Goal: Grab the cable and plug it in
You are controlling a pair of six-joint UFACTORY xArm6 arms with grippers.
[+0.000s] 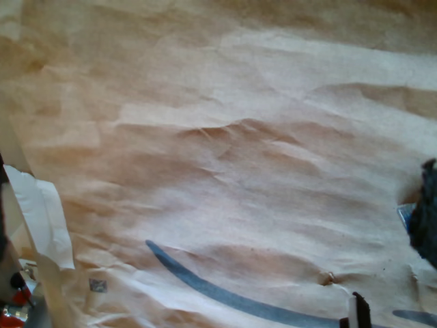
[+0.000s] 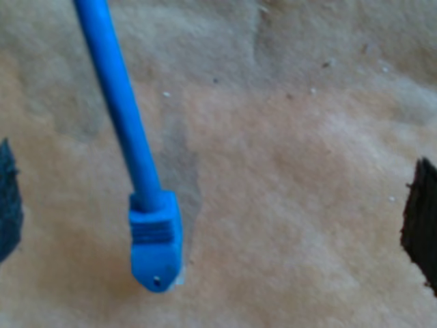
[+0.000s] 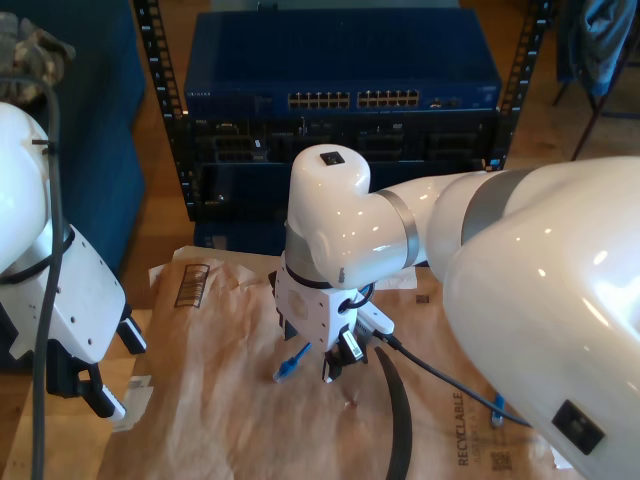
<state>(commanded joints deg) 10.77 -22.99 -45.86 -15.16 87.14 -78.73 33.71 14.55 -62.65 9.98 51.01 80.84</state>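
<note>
Blue cable point(image 2: 119, 109) plug point(image 2: 157, 247) sits between my second gripper point(image 2: 218, 205) pads, which are spread wide and not touching it, mid-frame in the exterior view. Plug's off-centre, so closing could nudge it on the brown paper point(image 3: 230, 420); my first gripper's open

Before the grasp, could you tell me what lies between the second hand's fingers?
The cable and its plug over brown paper, per the second wrist view.

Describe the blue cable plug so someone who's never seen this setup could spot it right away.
Start at the dark blue network switch in the rack, then drop to the brown paper spread before it. There, under the white arm reaching in from the exterior view's right, the plug lies below my second gripper. It is small and bright blue, ending the thin blue cable, unlike the thicker black cable nearby.
</note>
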